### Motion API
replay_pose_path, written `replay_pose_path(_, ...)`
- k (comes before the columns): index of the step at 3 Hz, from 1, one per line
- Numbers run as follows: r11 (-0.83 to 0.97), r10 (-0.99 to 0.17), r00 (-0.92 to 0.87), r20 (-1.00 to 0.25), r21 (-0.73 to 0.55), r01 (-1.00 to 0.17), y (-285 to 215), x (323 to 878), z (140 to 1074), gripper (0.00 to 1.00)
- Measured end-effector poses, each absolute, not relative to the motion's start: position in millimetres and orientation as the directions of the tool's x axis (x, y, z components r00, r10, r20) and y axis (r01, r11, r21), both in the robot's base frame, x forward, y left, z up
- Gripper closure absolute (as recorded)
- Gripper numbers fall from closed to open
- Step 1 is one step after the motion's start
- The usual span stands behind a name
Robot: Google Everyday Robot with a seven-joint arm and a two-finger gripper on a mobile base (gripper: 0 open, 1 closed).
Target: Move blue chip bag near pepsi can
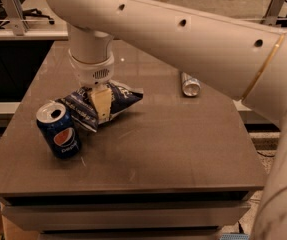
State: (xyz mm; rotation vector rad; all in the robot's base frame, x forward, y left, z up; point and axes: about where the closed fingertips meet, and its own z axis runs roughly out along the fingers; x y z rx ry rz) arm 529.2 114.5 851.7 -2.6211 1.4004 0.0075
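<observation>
The blue chip bag [120,99] lies crinkled on the dark table [173,144], left of centre. The pepsi can [59,130] stands upright just left of and in front of the bag, its rim close to the bag's left corner. My gripper [99,103] comes straight down onto the middle of the bag, and a cream fingertip [102,102] presses against the foil. The white arm crosses the top of the view from the right.
A slim silver-and-blue can [189,84] lies on its side at the back right of the table. Office chairs and a desk stand behind the table. The table's front edge is near the bottom of the view.
</observation>
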Motion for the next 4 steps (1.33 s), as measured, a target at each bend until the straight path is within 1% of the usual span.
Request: replay_pose_path(4, -0.554, -0.817, 0.567, -0.109, -0.129, -0.823, 122, 510, 842, 1.0)
